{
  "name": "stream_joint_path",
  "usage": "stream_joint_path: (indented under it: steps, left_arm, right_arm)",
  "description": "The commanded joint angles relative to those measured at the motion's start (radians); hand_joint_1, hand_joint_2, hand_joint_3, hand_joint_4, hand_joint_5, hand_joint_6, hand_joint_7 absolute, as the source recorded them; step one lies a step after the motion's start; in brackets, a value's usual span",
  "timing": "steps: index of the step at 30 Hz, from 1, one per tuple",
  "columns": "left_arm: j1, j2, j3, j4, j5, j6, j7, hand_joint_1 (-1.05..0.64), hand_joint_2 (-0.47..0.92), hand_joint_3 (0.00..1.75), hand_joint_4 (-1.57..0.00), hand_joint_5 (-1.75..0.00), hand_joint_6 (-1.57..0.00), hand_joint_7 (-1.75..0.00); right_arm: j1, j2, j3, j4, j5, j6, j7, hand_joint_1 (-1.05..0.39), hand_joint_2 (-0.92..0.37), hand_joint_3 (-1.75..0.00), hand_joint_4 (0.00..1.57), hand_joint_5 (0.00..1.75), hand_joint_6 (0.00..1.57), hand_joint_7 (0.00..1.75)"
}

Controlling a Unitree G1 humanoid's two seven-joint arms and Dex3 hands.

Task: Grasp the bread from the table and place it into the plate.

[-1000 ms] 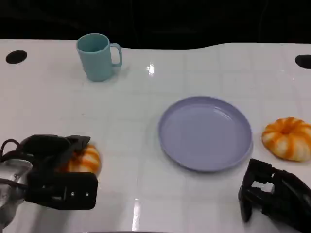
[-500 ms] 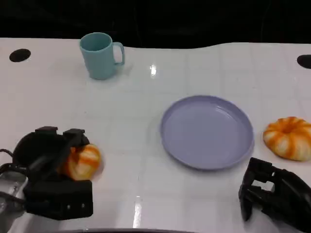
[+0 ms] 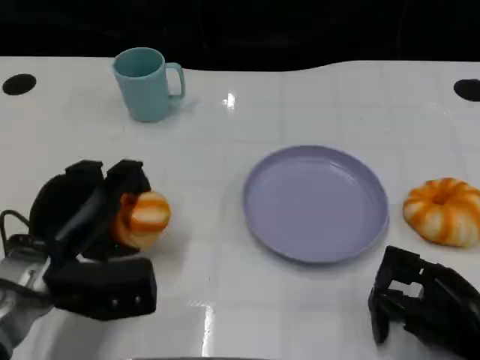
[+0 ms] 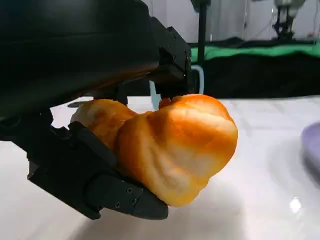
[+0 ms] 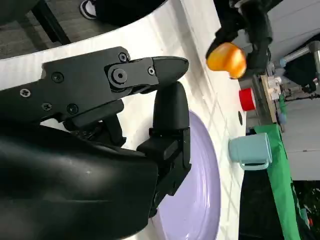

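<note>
White table (image 3: 225, 187): bread (image 3: 142, 218) is gripped by the left hand (image 3: 90, 225); it should be carried level, right, over the plate (image 3: 315, 202), then lowered.

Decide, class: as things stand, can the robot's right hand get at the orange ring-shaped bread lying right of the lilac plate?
Probably yes. The right hand holds nothing, and the orange ring-shaped bread lies just beyond it with bare white table between; nothing blocks the way.

There were two pieces of bread: one bread (image 3: 142, 218) at the left and another bread (image 3: 443, 211) at the right. There was one plate (image 3: 315, 203) and one cup (image 3: 144, 84).
</note>
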Motion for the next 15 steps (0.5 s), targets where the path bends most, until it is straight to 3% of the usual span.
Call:
stream_joint_path:
  steps: [1, 8, 15]
  left_arm:
    - [-0.031, -0.003, 0.029, -0.04, -0.044, -0.004, -0.056, -0.25, 0.81, 0.63, -0.69, -1.75, -0.48, -1.74]
    - [-0.112, -0.048, 0.032, -0.02, -0.078, -0.043, -0.104, -0.17, 0.72, 0.65, -0.71, -1.75, -0.5, -1.75]
    - [-0.214, -0.118, 0.019, 0.028, -0.091, -0.056, -0.153, -0.15, 0.55, 0.99, -0.76, -1.75, -0.56, -1.75]
  right_arm:
    - [-0.017, -0.012, -0.023, 0.034, 0.02, 0.002, 0.025, -0.62, -0.92, -0.21, 0.71, 1.75, 0.61, 1.63]
    - [-0.02, -0.007, -0.031, 0.042, 0.019, 0.003, 0.032, -0.63, -0.92, -0.19, 0.72, 1.75, 0.62, 1.64]
    - [-0.017, -0.003, -0.035, 0.042, 0.015, -0.002, 0.031, -0.63, -0.92, -0.2, 0.72, 1.75, 0.62, 1.64]
